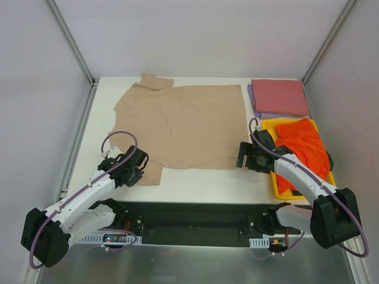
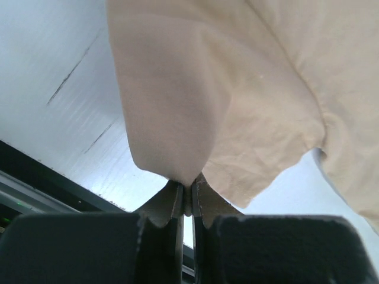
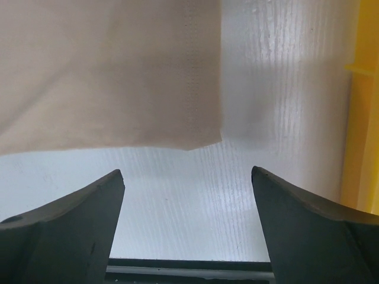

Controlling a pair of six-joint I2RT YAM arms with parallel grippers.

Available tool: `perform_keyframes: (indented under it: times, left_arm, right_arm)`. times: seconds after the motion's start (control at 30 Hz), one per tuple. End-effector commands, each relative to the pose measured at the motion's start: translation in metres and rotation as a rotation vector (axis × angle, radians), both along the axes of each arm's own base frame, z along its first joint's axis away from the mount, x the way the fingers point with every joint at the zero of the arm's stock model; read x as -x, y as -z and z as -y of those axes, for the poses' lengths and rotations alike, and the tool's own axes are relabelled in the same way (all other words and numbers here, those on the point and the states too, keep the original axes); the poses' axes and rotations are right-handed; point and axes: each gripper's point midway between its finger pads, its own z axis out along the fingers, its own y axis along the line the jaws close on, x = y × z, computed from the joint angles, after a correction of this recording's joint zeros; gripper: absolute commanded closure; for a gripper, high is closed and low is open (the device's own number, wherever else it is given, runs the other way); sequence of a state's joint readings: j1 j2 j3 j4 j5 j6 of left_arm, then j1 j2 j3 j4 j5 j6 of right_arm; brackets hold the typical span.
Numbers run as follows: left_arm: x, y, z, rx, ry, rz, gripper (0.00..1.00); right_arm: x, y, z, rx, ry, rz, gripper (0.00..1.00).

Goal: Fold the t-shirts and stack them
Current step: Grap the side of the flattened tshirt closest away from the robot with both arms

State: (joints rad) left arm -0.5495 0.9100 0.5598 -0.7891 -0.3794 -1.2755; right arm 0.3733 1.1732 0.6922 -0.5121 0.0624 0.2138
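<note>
done: pink shirt (image 1: 279, 96) folded on lavender shirt (image 1: 263, 115), far right | tan shirt (image 1: 183, 124) flat on tabletop (image 1: 201, 180), unfolded | left pincer (image 2: 186, 192) clenched on its near corner | right pincer (image 3: 188, 177) released (just off hem) | orange shirt (image 1: 303, 148) in tray (image 1: 267, 124)

five t-shirts: one tan t-shirt (image 1: 183, 124), one orange-red t-shirt (image 1: 302, 148), one pink-red t-shirt (image 1: 279, 96), one lavender t-shirt (image 1: 253, 100), one dark green t-shirt. one yellow tray (image 1: 267, 123). two grippers: one left gripper (image 1: 141, 173), one right gripper (image 1: 241, 155). one table (image 1: 201, 183).
</note>
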Motion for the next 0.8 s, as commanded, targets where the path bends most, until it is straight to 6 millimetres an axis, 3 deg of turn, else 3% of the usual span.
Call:
perform_keyframes:
  times: [0.0, 0.13, 0.4, 0.77]
  left_arm:
    - [-0.021, -0.026, 0.001, -0.027, 0.042, 0.098, 1.00]
    - [-0.031, -0.035, 0.001, -0.032, 0.045, 0.143, 1.00]
    - [-0.035, -0.041, 0.004, -0.022, 0.061, 0.162, 1.00]
    - [-0.010, -0.037, 0.001, 0.039, 0.068, 0.153, 1.00]
  right_arm:
    - [-0.011, 0.006, 0.007, 0.032, 0.143, 0.018, 0.13]
    - [-0.016, 0.016, 0.013, 0.066, 0.203, 0.005, 0.35]
    - [-0.017, 0.035, 0.012, 0.087, 0.221, -0.045, 0.53]
    - [0.000, 0.044, 0.012, 0.072, 0.177, -0.081, 0.94]
